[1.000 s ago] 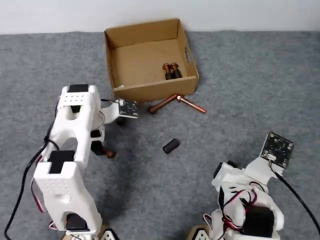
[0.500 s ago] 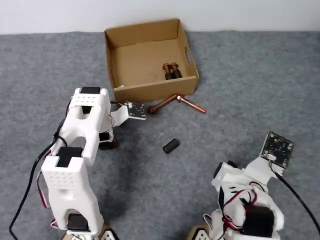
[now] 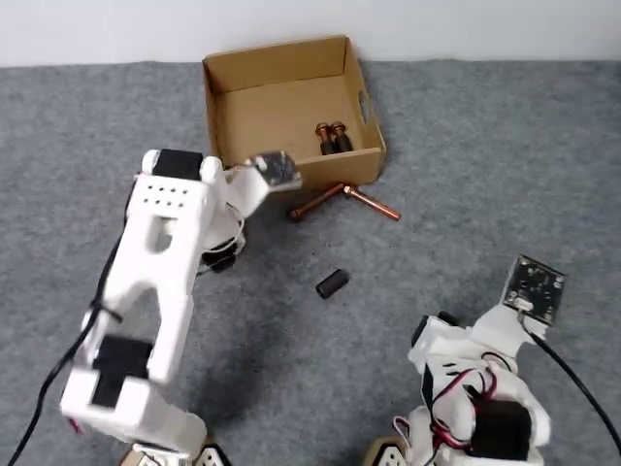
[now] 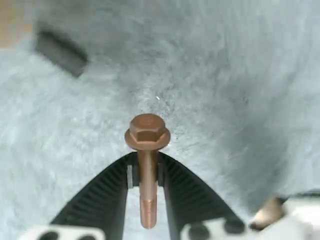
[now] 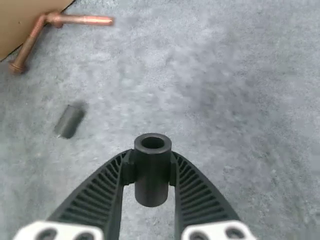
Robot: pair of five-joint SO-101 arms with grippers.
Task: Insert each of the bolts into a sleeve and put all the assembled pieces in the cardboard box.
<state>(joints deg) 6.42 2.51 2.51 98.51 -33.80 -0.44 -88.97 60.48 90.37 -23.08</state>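
Note:
My left gripper (image 4: 146, 170) is shut on a copper bolt (image 4: 147, 150), its hex head pointing away from the wrist, above the grey carpet. A black sleeve (image 4: 60, 50) lies on the carpet beyond it. My right gripper (image 5: 151, 175) is shut on another black sleeve (image 5: 151, 167), held upright with its bore facing up. The loose sleeve (image 3: 332, 283) lies mid-table, and two copper bolts (image 3: 344, 199) lie crossed in front of the cardboard box (image 3: 233, 180). Two assembled pieces (image 3: 333, 137) lie inside the box. The left arm (image 3: 175, 223) stands just left of the box's front.
Grey carpet covers the table. The right arm (image 3: 480, 388) sits at the front right with open carpet around it. The loose sleeve (image 5: 69, 120) and the two bolts (image 5: 50, 27) lie off ahead of the right gripper.
The left arm has lifted and swung toward the box's front with the bolt, which no longer lies on the carpet. The right arm has stayed put.

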